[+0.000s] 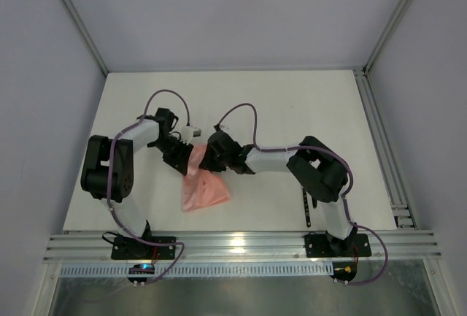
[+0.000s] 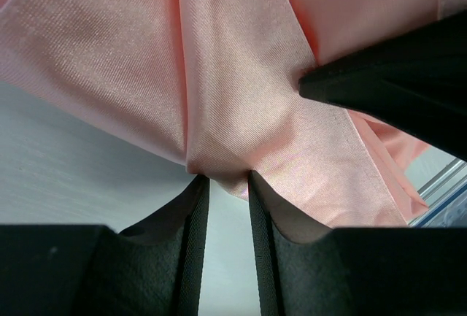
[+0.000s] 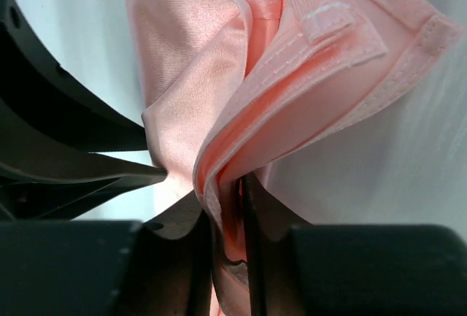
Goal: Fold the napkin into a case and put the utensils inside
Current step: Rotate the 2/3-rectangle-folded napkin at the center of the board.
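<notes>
Step in hand: folding. The thin salmon-pink woven napkin (image 1: 206, 190) is sitting mid-table on the white matte tabletop (image 1: 292, 104). Its upper end is lifted where the two arms are meeting.

- **Left gripper** (image 2: 222, 183): pinching a gathered fold at the very fingertips, jaws nearly together with cloth between them.
- **Right gripper** (image 3: 228, 239): clamping a stack of hemmed layers, whose edges are fanning out above it.
- **Slim dark stick-like utensil** (image 1: 308, 208): lying by the right arm's base, well apart from the cloth.

Judgement on doing it well: draw both pinches taut and level, lay the crease flat on the table, then let go one side at a time.

Material: the weave is fine with a slight sheen, so it is probably slippery. The layers are soft, and the stitched hems are stiffer than the body. The shallow left pinch could be slipping first.
</notes>
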`<state>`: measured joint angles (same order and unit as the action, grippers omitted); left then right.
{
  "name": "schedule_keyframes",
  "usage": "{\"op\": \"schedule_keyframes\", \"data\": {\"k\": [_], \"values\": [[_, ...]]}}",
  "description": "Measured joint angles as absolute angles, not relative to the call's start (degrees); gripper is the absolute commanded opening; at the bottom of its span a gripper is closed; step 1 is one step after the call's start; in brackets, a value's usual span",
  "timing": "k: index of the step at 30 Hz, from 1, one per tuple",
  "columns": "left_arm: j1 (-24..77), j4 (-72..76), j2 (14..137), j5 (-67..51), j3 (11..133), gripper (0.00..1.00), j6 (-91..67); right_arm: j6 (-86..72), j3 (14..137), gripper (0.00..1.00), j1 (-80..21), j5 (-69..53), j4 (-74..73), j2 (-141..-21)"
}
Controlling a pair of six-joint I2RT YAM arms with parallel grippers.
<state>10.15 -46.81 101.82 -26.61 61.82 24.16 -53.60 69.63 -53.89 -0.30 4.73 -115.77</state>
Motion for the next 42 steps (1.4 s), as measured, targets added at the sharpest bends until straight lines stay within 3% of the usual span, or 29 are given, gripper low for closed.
{"op": "schedule_keyframes", "data": {"k": [7, 18, 22, 26, 31, 36, 42], "values": [[10.4, -46.3, 101.9, -28.1, 64.0, 0.34, 24.5, -57.5, 66.7, 0.04, -53.8, 1.3, 7.9, -115.8], [9.1, -47.8, 101.6, -28.1, 67.6, 0.52, 24.4, -65.7, 57.4, 0.05, -53.1, 2.9, 19.6, -113.7], [8.7, -47.6, 102.4, -28.2, 67.2, 0.52, 24.1, -67.2, 55.9, 0.15, -53.1, 3.4, 20.9, -113.0], [10.3, -47.4, 105.7, -29.2, 66.7, 0.48, 23.0, -68.6, 54.8, 0.36, -53.1, 3.5, 22.5, -112.6], [13.3, -46.5, 105.9, -28.3, 66.7, 0.38, 22.2, -69.2, 50.3, 0.44, -53.1, 4.0, 22.1, -108.0], [15.4, -45.9, 106.0, -26.8, 67.2, 0.38, 21.6, -66.0, 44.0, 0.57, -53.0, 5.2, 15.1, -99.2], [20.0, -45.2, 107.7, -25.9, 69.7, 0.38, 22.3, -53.0, 43.1, 0.60, -50.3, 2.2, 0.1, -89.6]]}}
